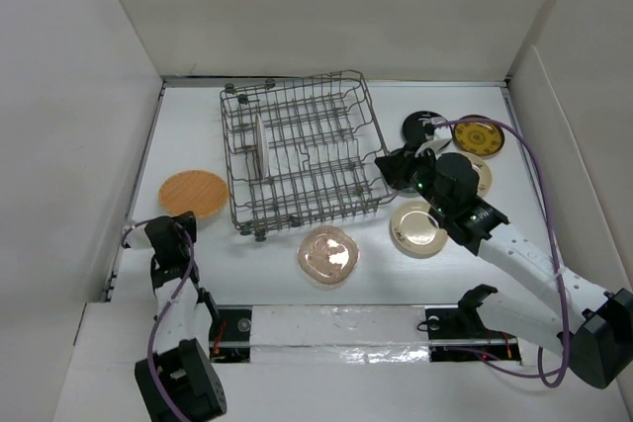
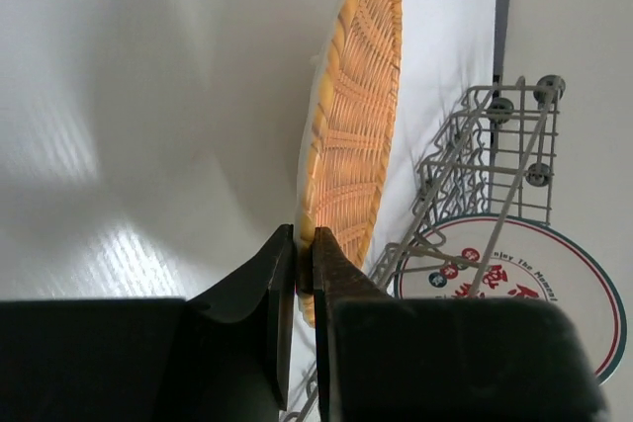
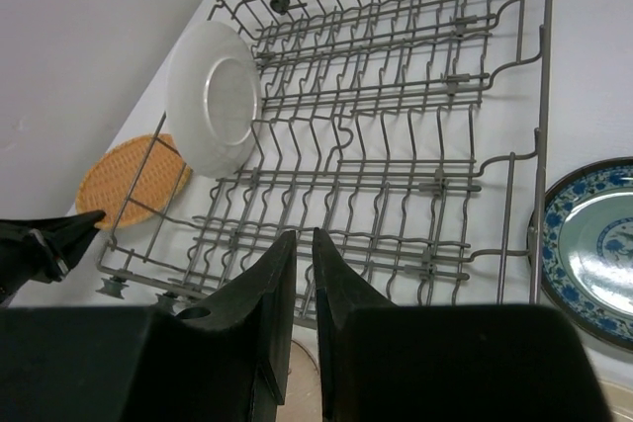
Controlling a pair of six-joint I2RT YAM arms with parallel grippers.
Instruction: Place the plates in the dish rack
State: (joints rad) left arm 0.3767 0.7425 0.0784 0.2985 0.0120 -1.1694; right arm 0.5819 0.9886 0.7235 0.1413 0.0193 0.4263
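Note:
The orange woven plate (image 1: pixel 194 193) is raised off the table, left of the dish rack (image 1: pixel 297 160). My left gripper (image 1: pixel 184 222) is shut on its near rim; in the left wrist view (image 2: pixel 304 239) the plate (image 2: pixel 351 116) runs edge-on away from the jaws. A whitish plate (image 1: pixel 260 145) stands upright in the rack's left side. My right gripper (image 1: pixel 393 167) hovers at the rack's right edge, shut and empty (image 3: pixel 304 239). The copper plate (image 1: pixel 327 255), cream-gold plate (image 1: pixel 417 227), black plate (image 1: pixel 420 126) and yellow plate (image 1: pixel 479 137) lie on the table.
A teal patterned plate (image 3: pixel 593 249) lies just right of the rack, hidden under my right arm in the top view. Another pale plate (image 1: pixel 482 175) shows partly behind that arm. White walls enclose the table on the left, back and right.

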